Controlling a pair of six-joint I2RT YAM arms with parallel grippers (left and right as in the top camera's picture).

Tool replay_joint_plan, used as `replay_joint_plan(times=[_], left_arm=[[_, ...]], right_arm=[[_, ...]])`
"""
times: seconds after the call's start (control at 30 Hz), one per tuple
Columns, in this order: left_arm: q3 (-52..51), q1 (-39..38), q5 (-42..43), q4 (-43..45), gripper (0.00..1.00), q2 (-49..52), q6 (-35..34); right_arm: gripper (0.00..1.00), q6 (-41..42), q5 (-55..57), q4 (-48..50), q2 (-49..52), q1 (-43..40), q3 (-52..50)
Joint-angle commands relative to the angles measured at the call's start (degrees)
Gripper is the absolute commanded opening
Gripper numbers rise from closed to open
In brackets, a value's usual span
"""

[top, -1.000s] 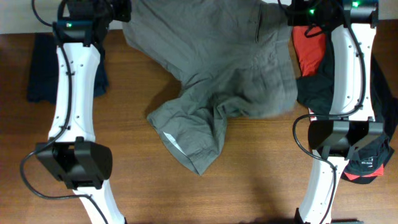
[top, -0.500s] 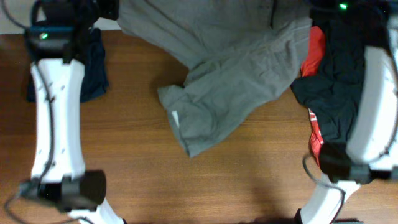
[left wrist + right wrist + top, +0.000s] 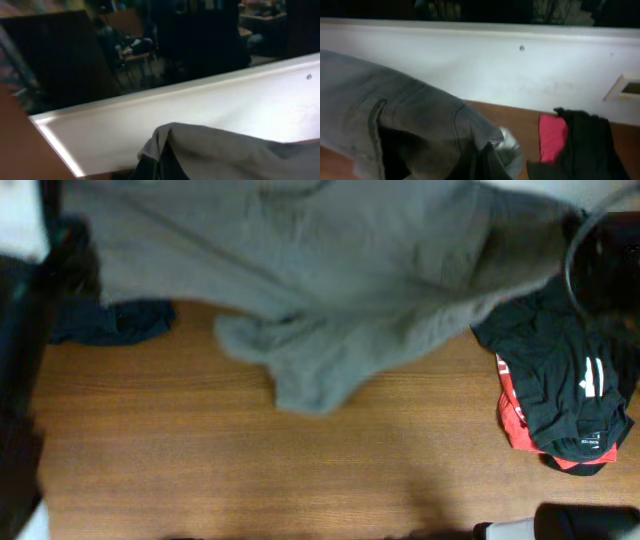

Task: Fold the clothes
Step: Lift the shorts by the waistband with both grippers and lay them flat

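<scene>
1. Brown wooden tabletop [image 3: 200,470]: all the clothes but the grey one are carried on it.
2. Large grey fabric garment [image 3: 330,280]: held raised and spread across the rear, with a fold drooped at centre.
3. Black garment with white marks [image 3: 570,380]: heaped at right, laid over red garment [image 3: 512,425].
4. Navy garment [image 3: 115,320]: bunched at left, partly covered by grey.
5. Left gripper [image 3: 150,172], right gripper [image 3: 487,167]: jaws pressed together, grey fabric pinched by each.

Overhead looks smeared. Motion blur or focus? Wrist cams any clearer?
Overhead: motion blur on the grey shirt and the arms only; the table grain and the black garment are sharp. Left wrist: dim, soft, dark background. Right wrist: soft too, but shirt folds and the red garment are readable.
</scene>
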Motion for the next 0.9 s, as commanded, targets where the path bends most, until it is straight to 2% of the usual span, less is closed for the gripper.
replay_joint_plan(times=[0.0,0.2,0.4,0.67,0.87], left_arm=[[0.63,0.52,-3.54,-1.38,0.01,-3.04,1.01],[0.61,0.52,-4.07,-2.93,0.01,-2.84,0.96],[0.61,0.52,-4.09,-5.38,0.01,4.04,0.96],[0.59,0.52,-4.00,-7.76,0.01,19.30,0.92],[0.55,0.46,-2.93,-6.93,0.01,32.89,0.92]], right_arm=[[0.04,-0.31,1.25,-1.97,-4.46,-0.42,0.66],[0.04,1.20,2.10,-5.90,-5.84,-0.42,0.55],[0.04,2.73,2.05,-5.88,-2.08,-0.42,-4.92],[0.04,2.64,2.10,-4.61,9.55,-0.42,-16.26],[0.04,2.47,2.27,4.57,21.84,-0.42,-25.62]])
